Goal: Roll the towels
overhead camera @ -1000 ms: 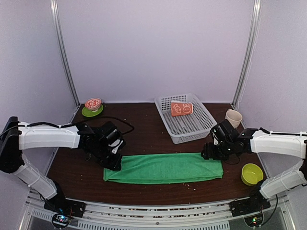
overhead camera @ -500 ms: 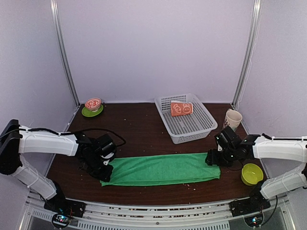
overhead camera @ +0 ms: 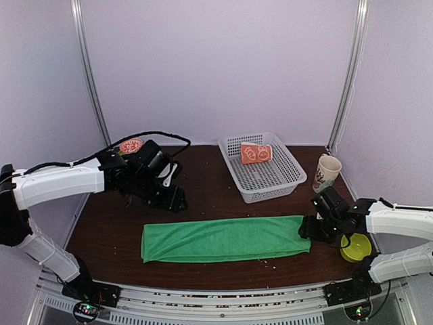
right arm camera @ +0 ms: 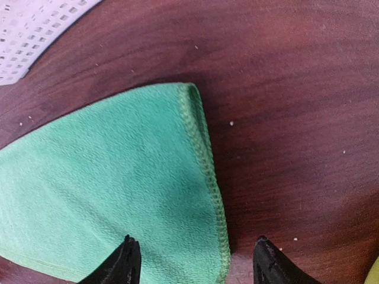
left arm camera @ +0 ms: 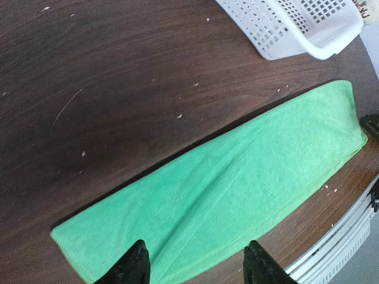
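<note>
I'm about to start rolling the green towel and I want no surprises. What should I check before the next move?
1. Green towel lies as a flat folded strip: ok.
2. Right gripper open at the towel's right end: ok.
3. Left gripper open, off the towel: ok.
4. Orange towel already rolled in the white basket: ok.
5. Yellow-green bowl clear of the right arm: cannot tell.
</note>
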### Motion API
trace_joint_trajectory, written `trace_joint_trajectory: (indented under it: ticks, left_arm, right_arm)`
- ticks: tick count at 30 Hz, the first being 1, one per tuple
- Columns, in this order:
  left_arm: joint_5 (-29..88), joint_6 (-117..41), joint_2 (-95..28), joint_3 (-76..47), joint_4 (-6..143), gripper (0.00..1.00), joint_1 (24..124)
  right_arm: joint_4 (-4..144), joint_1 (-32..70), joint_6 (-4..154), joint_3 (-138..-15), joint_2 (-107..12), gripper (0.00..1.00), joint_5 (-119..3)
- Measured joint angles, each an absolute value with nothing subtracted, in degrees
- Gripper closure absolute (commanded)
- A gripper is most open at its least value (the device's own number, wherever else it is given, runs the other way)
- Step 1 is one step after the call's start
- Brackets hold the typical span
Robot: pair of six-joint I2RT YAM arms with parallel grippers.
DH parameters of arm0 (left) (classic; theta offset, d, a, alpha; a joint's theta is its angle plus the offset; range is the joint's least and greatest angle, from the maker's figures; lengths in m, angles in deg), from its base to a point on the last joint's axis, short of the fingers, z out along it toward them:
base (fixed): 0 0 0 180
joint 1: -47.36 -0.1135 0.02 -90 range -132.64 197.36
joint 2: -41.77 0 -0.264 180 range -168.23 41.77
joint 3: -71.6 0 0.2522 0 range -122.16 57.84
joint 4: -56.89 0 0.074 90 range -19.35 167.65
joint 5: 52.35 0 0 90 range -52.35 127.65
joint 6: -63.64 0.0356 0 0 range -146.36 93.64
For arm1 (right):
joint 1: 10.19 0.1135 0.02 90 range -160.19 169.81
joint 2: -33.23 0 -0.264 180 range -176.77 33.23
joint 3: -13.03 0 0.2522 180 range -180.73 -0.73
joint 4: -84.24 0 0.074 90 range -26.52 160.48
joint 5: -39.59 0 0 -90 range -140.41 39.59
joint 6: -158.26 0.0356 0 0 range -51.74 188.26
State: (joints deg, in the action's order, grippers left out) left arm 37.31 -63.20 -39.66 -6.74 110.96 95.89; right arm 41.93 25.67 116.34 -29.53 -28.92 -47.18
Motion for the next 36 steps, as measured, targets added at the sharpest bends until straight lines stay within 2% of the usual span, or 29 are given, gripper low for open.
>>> trace_joint_trajectory:
  ticks: [6,11,21,28,33,36]
  left_arm:
    - [33.38,-62.89,-52.11,-9.66,103.14,0.51,95.89]
    - [32.22,-62.91,-55.30,-6.91,101.54,0.52,95.89]
    - [32.53,-62.93,-53.10,-3.74,99.99,0.54,95.89]
    - [32.77,-62.89,-51.87,-2.52,99.55,0.56,95.89]
    - [32.94,-62.91,-50.91,-2.08,99.47,0.57,95.89]
    - [33.16,-62.91,-49.58,-1.77,99.49,0.57,95.89]
  right_arm:
    - [40.79,25.49,117.76,-25.33,-28.38,0.38,-49.54]
    - [41.53,25.40,121.08,-24.52,-27.48,0.38,-50.48]
    - [50.28,24.75,130.39,-21.27,-28.05,0.70,-53.46]
    - [52.29,24.64,132.32,-19.87,-28.18,0.99,-55.18]
    - [50.45,24.47,132.60,-20.24,-26.45,1.00,-55.53]
    - [43.22,24.51,131.49,-22.03,-23.68,1.00,-54.03]
